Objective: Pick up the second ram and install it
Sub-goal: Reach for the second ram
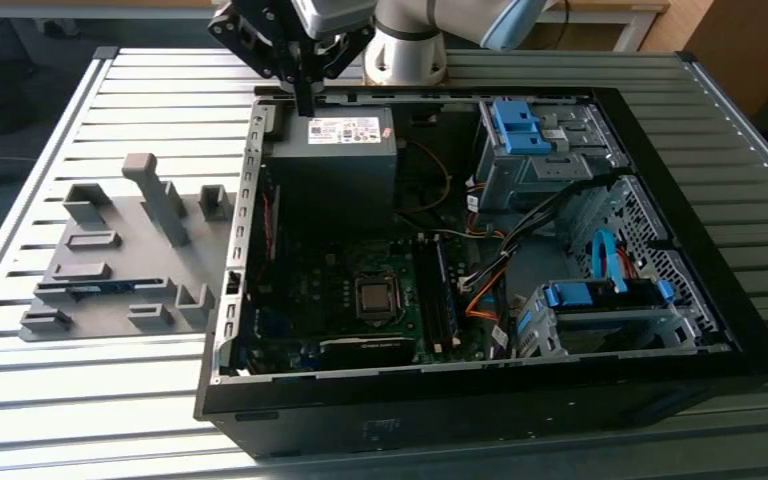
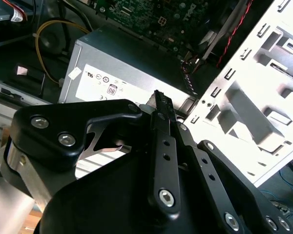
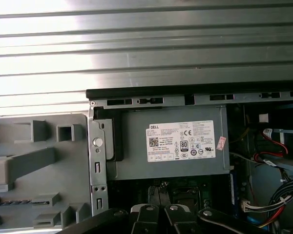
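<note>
The second ram (image 1: pixel 91 289) is a thin blue-green strip lying in a slot of the grey fixture (image 1: pixel 117 250), on the exterior view's left, outside the computer case (image 1: pixel 491 385). My gripper (image 1: pixel 307 100) hangs far from it, over the back left corner of the case above the power supply (image 1: pixel 337 150). Its black fingers point down, pressed together, with nothing between them. In both wrist views the gripper (image 2: pixel 159 97) (image 3: pixel 158 192) sits just over the labelled power supply (image 2: pixel 117 63) (image 3: pixel 171 141).
The open case holds the motherboard (image 1: pixel 357 290), drive cages with blue clips (image 1: pixel 524 130), and loose cables (image 1: pixel 491 280). The fixture's upright blocks (image 1: pixel 157 200) stand beside the case wall. Everything rests on a slatted metal table (image 1: pixel 91 400). The fixture (image 3: pixel 34 161) also lies beside the case flange.
</note>
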Controlling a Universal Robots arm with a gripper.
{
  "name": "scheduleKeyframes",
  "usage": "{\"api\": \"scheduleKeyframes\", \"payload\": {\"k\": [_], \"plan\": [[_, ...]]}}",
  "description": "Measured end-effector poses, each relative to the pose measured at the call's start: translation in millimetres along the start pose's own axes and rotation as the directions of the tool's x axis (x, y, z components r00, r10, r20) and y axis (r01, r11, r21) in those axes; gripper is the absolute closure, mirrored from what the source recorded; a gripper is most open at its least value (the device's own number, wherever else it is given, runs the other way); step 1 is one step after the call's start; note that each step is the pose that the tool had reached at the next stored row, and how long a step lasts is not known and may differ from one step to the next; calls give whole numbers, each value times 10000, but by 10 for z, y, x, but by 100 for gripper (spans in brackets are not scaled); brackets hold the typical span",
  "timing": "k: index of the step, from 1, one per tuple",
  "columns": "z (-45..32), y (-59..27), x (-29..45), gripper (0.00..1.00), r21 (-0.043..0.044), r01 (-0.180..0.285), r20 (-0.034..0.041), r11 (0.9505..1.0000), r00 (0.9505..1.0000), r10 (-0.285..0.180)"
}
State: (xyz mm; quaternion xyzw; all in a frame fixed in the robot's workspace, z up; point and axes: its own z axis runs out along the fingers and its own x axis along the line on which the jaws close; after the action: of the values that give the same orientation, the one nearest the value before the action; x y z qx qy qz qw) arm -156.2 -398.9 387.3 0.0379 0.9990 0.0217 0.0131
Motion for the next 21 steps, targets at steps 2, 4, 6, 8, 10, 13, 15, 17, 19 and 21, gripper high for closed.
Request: {"api": "scheduleKeyframes", "payload": {"k": [2,4,6,8,10,13,15,17,19,21], "plan": [[1,0,4,89,0,0,0,10000,10000,0],[2,-1,7,89,0,1,0,10000,10000,-1],[3,-1,11,89,0,1,0,10000,10000,-1],[4,-1,15,89,0,1,0,10000,10000,-1],[4,-2,19,89,0,0,0,10000,10000,0],[5,-2,25,89,0,1,0,10000,10000,-1],[6,-3,29,89,0,0,0,10000,10000,0],[7,-3,34,89,0,0,0,10000,10000,0],[8,-3,38,89,0,0,0,10000,10000,0],[9,-4,42,89,0,1,0,10000,10000,-1]]}}
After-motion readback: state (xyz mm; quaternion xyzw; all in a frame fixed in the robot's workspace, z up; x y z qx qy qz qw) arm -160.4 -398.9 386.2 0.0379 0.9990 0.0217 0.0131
